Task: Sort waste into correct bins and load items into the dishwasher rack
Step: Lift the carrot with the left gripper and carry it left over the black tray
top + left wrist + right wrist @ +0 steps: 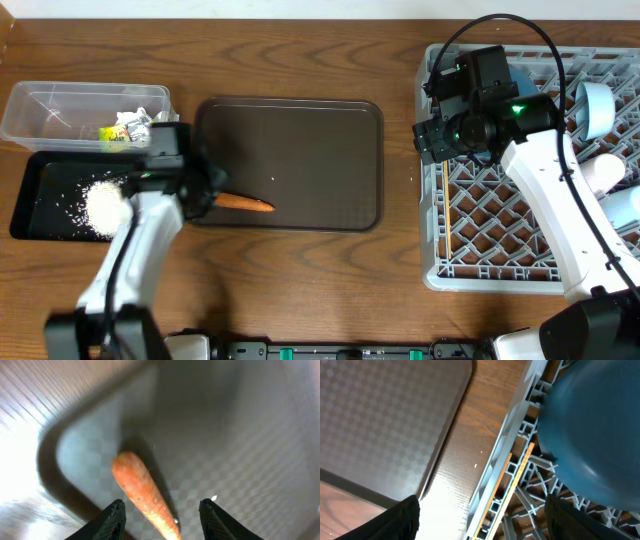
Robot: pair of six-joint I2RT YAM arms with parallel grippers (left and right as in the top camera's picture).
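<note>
A small orange carrot [245, 203] lies on the dark brown serving tray [300, 150] near its front left corner. In the left wrist view the carrot [142, 492] runs between the fingers of my left gripper [162, 512], which is open with a gap on each side. The clear tub [60, 110] holds a yellow-green wrapper [113, 132] and white tissue [138, 120]. White rice [70, 207] lies in the black tray [30, 195]. My right gripper [490, 520] hangs open and empty over the left rim of the grey rack [500, 270], above the chopsticks [512, 490] and beside the dark blue bowl [595, 430].
A light blue cup [592, 108], a pale cup [605, 172] and a light blue bowl [625, 210] sit at the rack's right side. Bare wooden table [400, 250] runs between the serving tray and the rack.
</note>
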